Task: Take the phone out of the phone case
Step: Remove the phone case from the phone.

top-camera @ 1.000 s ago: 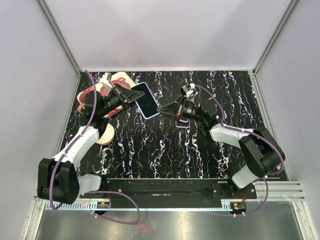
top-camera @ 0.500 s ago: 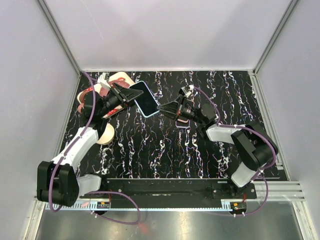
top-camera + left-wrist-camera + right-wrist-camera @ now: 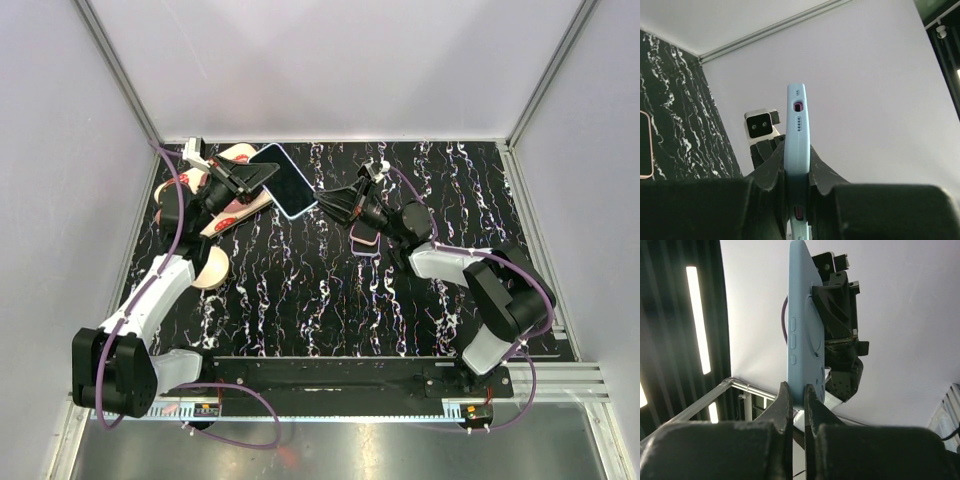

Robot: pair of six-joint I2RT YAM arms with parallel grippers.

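A light blue phone case is held up in the air over the back left of the table. My left gripper is shut on its left end. In the left wrist view the case stands edge-on between the jaws of that gripper. In that view the phone shows only as pink through a port cutout. My right gripper is shut on the case's right corner. The right wrist view shows the case's back rising from the pinching gripper.
A second phone with a pink rim lies flat on the black marbled table under the right arm. Pale wooden and red-patterned pieces lie along the left edge. Grey walls close the back and sides.
Both grippers have carried the case toward the back left and tipped it flatter. The right arm moved up and back, still on the corner.
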